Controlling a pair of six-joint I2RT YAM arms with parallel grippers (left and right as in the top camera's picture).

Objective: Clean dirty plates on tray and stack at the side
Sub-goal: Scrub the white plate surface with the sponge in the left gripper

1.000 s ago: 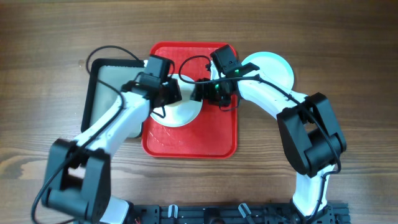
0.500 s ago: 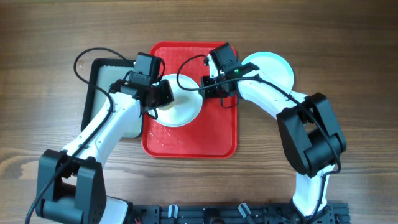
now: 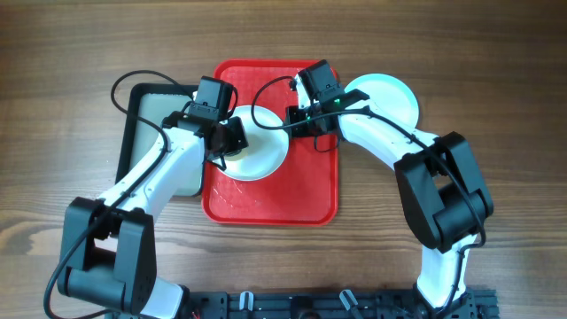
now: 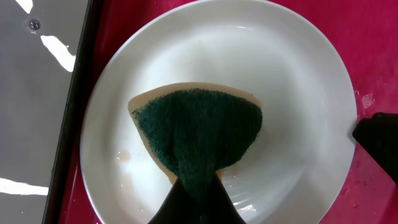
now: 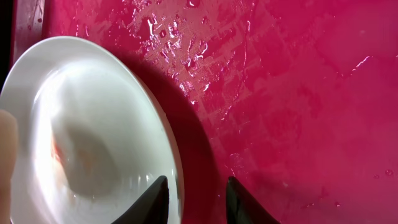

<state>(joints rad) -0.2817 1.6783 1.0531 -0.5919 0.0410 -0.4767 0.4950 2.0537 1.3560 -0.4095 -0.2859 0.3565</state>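
Left gripper (image 4: 196,198) first: jaws pinched tight on a sponge (image 4: 199,127), dark green scouring face up, tan edge peeping round it. It fans out straight ahead of the fingertips over the middle of the white plate (image 4: 298,81). It looks pressed flat to the plate, though I can't swear to contact from here. A faint orange smear (image 4: 126,155) sits just off the jaws' left side. Over to the right gripper (image 5: 196,199): jaws apart, the plate's rim running up between them, one tip over the plate's inside, the other over the wet red tray (image 5: 298,93) that carries it. Further out, a grey tray (image 3: 159,106) with a black rim lies beyond the left gripper's outer side, hard against the red one. A pale blue plate (image 3: 390,93) rests behind the right gripper, off the red tray, on the wooden table (image 3: 496,71).
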